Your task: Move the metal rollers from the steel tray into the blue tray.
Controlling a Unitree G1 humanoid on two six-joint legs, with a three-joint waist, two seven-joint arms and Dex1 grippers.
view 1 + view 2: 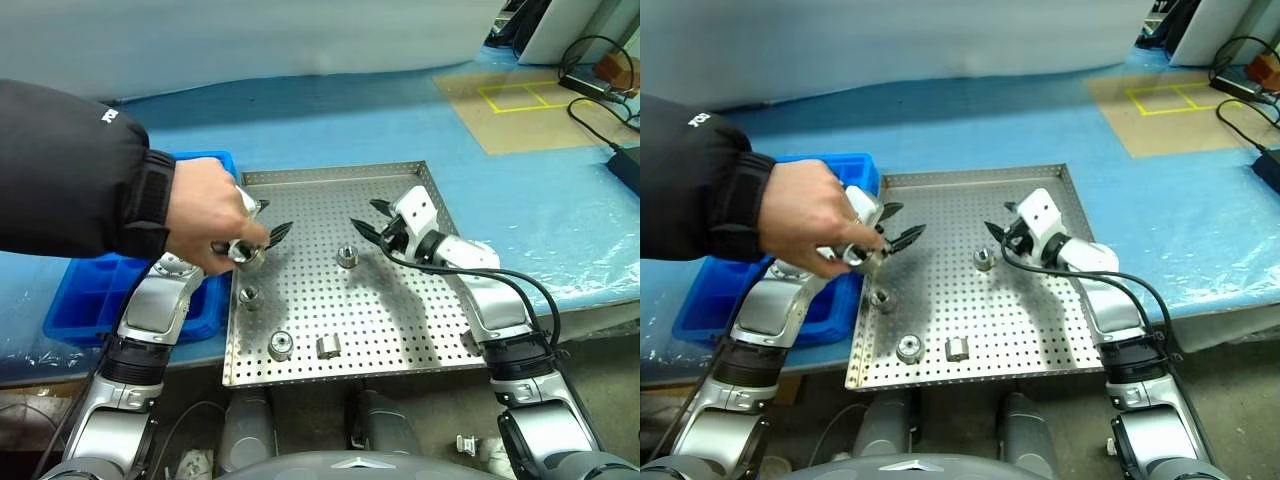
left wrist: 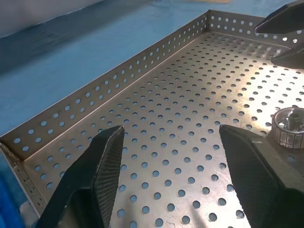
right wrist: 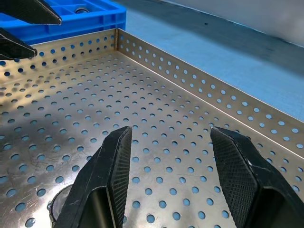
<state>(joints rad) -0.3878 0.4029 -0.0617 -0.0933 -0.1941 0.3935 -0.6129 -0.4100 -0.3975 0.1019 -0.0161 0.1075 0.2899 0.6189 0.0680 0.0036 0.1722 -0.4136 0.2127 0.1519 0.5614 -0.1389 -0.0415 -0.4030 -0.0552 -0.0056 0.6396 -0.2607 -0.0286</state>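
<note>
The steel tray (image 1: 400, 330) lies in front of me. Several metal rollers stand on it: one in the middle (image 1: 347, 257), one near the left rim (image 1: 249, 295) and two at the front (image 1: 281, 345) (image 1: 328, 346). My left gripper (image 1: 277, 216) hovers open over the tray's left part, empty, and a person's hand (image 1: 205, 225) holds a metal roller over it. My right gripper (image 1: 363, 213) faces it from the right, open and empty. In the left wrist view the middle roller (image 2: 288, 126) stands just outside one finger. The blue tray (image 1: 90, 300) sits left of the steel tray.
A person's black sleeve (image 1: 70, 170) reaches in from the left over the blue tray. One roller (image 3: 81, 9) rests in a compartment of the blue tray. Blue sheeting (image 1: 330, 120) covers the table. Cables (image 1: 600, 110) and a yellow taped square (image 1: 515, 97) are at the far right.
</note>
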